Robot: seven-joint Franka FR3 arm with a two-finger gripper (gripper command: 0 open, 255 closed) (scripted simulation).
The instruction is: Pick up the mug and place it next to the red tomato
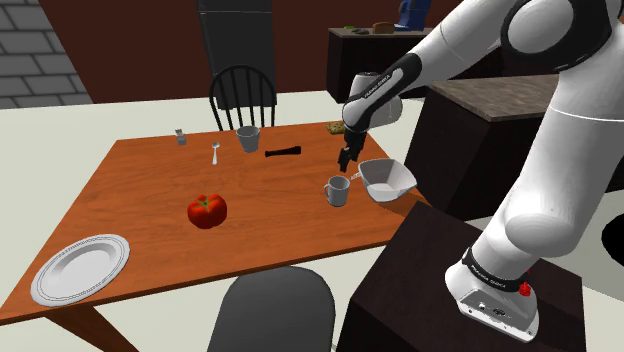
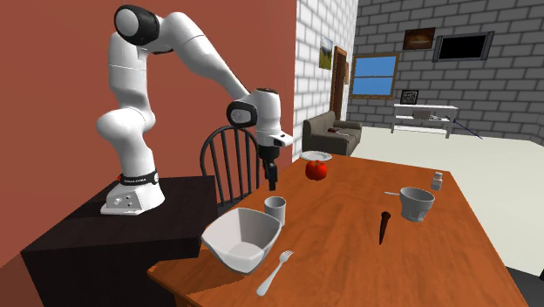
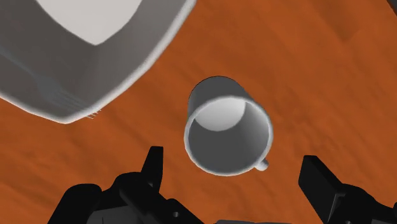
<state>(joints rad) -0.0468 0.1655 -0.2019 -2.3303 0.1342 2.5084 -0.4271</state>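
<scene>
Stock of my counter [image 1: 150,190], one entry per item.

1. Gripper [image 1: 346,160]: mine, all black, fingers spread wide. It hangs straight above the mug, holds nothing and touches nothing. In the wrist view the mug's rim sits between the two fingers [image 3: 154,159], with clear space on both sides.
2. Mug [image 1: 338,190]: pale grey, upright, mouth open upward. It stands on the counter by the edge nearest my stand, just beside the bowl, with its small handle turned away from the bowl.
3. Bowl [image 1: 386,178]: white, squarish, at the corner of the counter closest to my stand.
4. Tomato [image 1: 207,210]: red with a green top, toward the middle of the counter, well apart from the mug.
5. Plate [image 1: 80,267]: white, round, at the corner past the tomato, away from the mug.
6. Cup [image 1: 247,138]: grey, near the far edge by the chair [image 1: 243,98].
7. Fork [image 1: 214,153]: beside that cup.
8. Dark stick-like piece [image 1: 283,152]: lying flat on the other side of the cup. I cannot tell what it is.
9. Shaker [image 1: 180,136]: small, grey, near the far corner.
</scene>
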